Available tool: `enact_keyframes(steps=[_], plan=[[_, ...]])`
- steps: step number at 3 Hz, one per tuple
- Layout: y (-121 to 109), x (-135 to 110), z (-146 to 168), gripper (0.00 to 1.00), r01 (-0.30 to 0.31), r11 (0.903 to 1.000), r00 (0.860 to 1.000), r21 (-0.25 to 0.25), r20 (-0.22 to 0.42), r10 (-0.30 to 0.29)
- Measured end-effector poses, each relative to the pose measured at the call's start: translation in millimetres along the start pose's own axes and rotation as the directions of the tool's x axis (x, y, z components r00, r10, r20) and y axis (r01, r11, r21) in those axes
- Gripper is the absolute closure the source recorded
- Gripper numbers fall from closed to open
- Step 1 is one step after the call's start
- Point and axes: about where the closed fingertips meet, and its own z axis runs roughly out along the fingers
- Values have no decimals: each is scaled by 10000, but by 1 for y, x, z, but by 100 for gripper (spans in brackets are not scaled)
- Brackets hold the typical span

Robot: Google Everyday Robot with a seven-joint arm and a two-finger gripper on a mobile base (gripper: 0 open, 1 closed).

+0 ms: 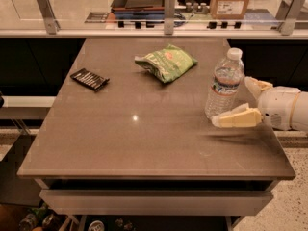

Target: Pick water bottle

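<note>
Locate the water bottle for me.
The water bottle stands upright near the table's right edge, right of the green snack bag; the open hand is at its right.

table top (134,143): a smooth brown surface with a dull sheen and one small light glint was seen.
water bottle (224,88): clear, ribbed, shiny plastic was shown, topped with white plastic.
snack bag (166,61): crinkled, glossy green film was noted.
gripper (233,101): smooth, matt, cream plastic-like fingers (238,119) were seen spread apart at the table's right edge, beside the water bottle.
box (230,1): matt brown cardboard was seen.
</note>
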Motion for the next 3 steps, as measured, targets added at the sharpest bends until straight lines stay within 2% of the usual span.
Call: enact_keyframes(steps=[1, 2, 3], plan=[[-4, -25, 12, 0, 120, 9999, 9996, 39, 246, -121], [-6, -38, 16, 16, 144, 9994, 9999, 304, 68, -146], [-5, -44, 21, 41, 92, 9996, 9995, 261, -300, -84]])
